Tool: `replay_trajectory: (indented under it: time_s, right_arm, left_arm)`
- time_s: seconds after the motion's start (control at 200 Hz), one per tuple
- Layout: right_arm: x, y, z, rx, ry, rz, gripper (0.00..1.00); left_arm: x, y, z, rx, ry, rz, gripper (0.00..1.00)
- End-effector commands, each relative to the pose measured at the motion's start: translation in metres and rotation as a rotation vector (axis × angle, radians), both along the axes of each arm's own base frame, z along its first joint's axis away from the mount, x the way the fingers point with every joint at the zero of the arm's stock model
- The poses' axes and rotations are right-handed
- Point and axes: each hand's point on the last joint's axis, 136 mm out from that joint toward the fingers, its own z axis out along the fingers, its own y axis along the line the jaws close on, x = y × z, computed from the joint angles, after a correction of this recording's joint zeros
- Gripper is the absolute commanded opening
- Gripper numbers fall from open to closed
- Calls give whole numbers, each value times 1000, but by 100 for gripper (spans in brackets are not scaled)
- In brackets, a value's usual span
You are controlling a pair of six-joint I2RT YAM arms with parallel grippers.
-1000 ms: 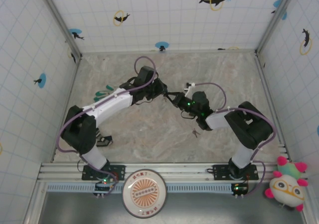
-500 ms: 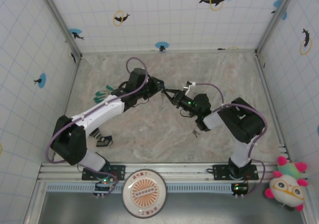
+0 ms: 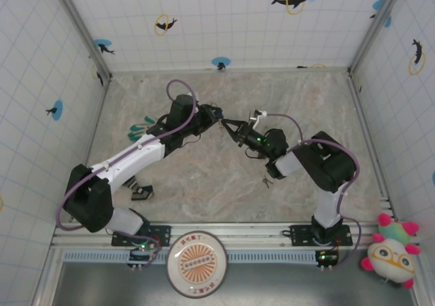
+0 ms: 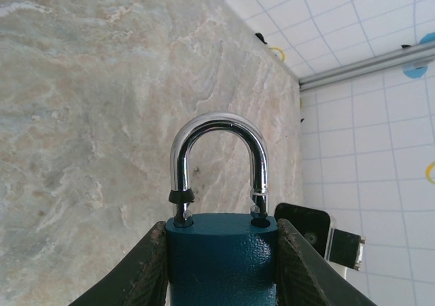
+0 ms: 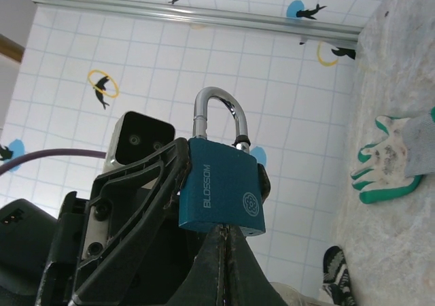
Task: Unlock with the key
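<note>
Left gripper point(image 3: 217, 120) clamps the blue metal padlock point(image 5: 221, 194) by its body sides, mid-air over the marble tabletop point(image 3: 204, 190) centre. Chrome shackle point(image 4: 217, 126) looks popped up. Prob. heavy, rigid, paint slick, so hold the flat sides, not the shackle. Right gripper point(image 5: 223, 243) is pinched shut at the lock's underside; can't tell if a key's btwn. Loose small keys point(image 3: 266, 181) lie nearer, right.

Clamped in my left gripper point(image 4: 221, 232), the blue padlock point(image 4: 221, 265) runs off the bottom edge of the left wrist view, its lower body cut away. From the right wrist, my closed right gripper point(image 5: 222, 241) covers the lock's underside, hiding the keyhole and whatever sits between the tips, while the right edge clips a green-and-white glove point(image 5: 391, 160). From above, a small dark object point(image 3: 266, 181) on the table is too tiny to identify.
</note>
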Motion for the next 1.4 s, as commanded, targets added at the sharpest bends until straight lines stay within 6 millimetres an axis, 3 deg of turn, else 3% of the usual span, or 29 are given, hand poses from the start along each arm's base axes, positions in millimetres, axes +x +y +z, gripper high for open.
replay_trajectory:
  time_s: [0.0,0.26,0.445,0.686,0.981,1.396]
  right_arm:
    - [14,-7,-24,-156,42,-69,11]
    - [7,-17,-54,-531,5,-103,29]
    - [-4,-15,-54,-719,-92,-122,35]
    - [-13,-1,-31,-725,-217,-127,40]
    - [-9,2,-7,-686,-281,-176,42]
    - [-23,-8,-3,-717,-308,-202,49]
  left_arm:
    - [6,1,23,-15,-34,6,0]
    - [7,2,-24,91,130,16,0]
    - [7,-1,-33,95,154,7,0]
    - [4,-3,-36,92,169,-9,0]
    - [3,-5,-35,88,171,-21,0]
    - [6,-7,-36,96,170,-24,0]
